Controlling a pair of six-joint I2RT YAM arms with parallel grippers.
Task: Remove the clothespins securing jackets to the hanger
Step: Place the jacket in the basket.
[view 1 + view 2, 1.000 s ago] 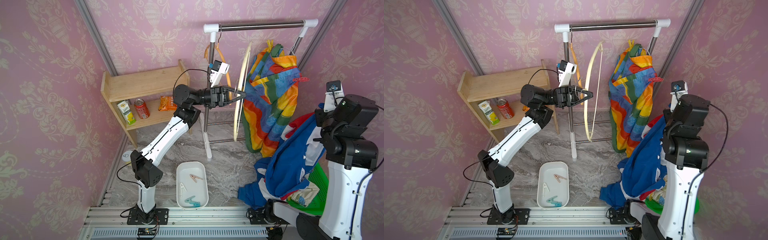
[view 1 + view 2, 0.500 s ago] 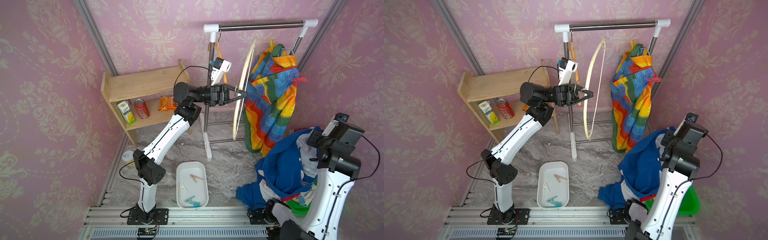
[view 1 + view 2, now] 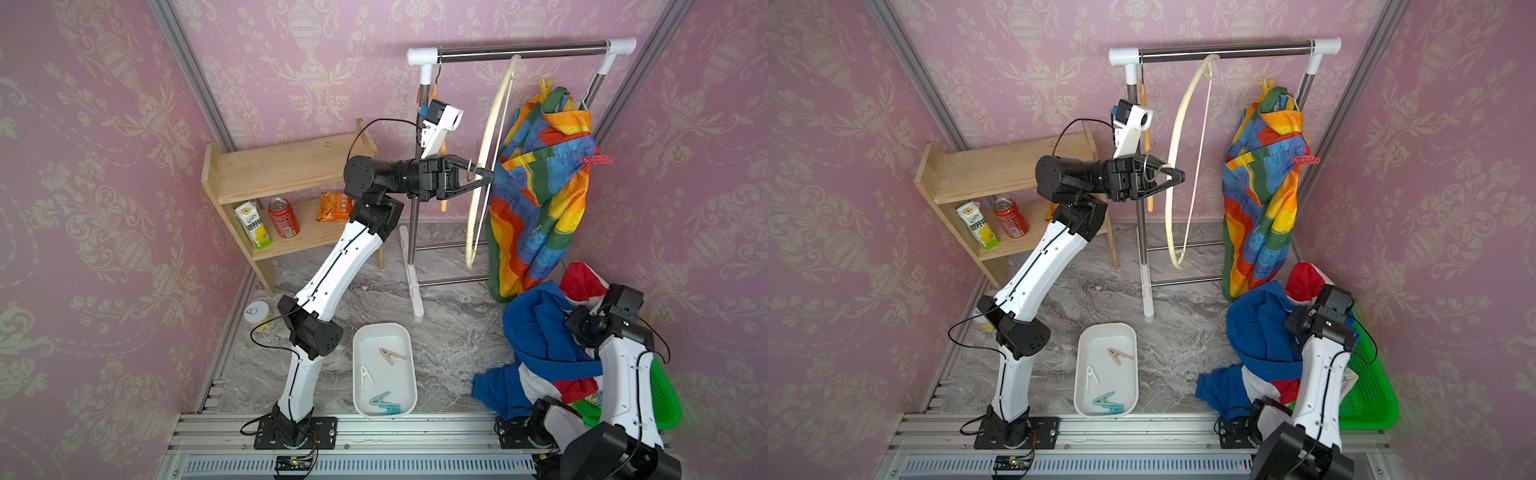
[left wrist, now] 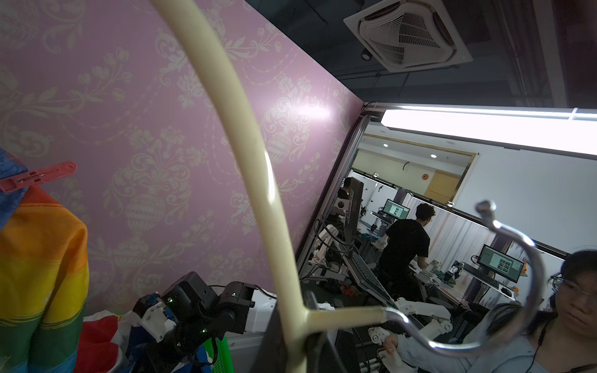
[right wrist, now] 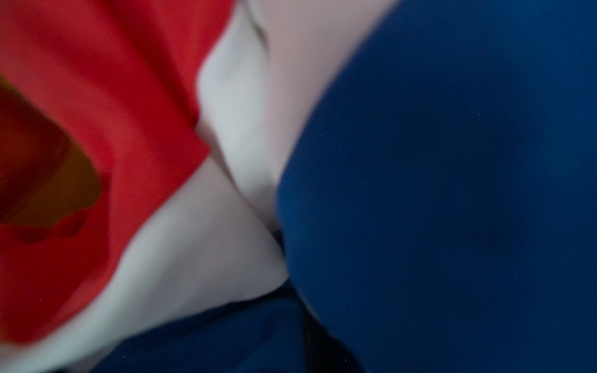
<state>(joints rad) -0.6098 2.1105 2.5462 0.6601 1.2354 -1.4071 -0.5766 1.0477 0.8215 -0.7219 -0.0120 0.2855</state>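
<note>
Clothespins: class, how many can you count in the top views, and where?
5. Three lie in the white tray: beige-pink, white, teal. A red one clips the rainbow jacket's side, a yellow one its top. Others may be hidden in fabric.

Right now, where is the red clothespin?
In both top views the red clothespin is clipped to the right edge of the rainbow jacket hanging by the rack, right of the cream hanger in the left gripper.
</note>
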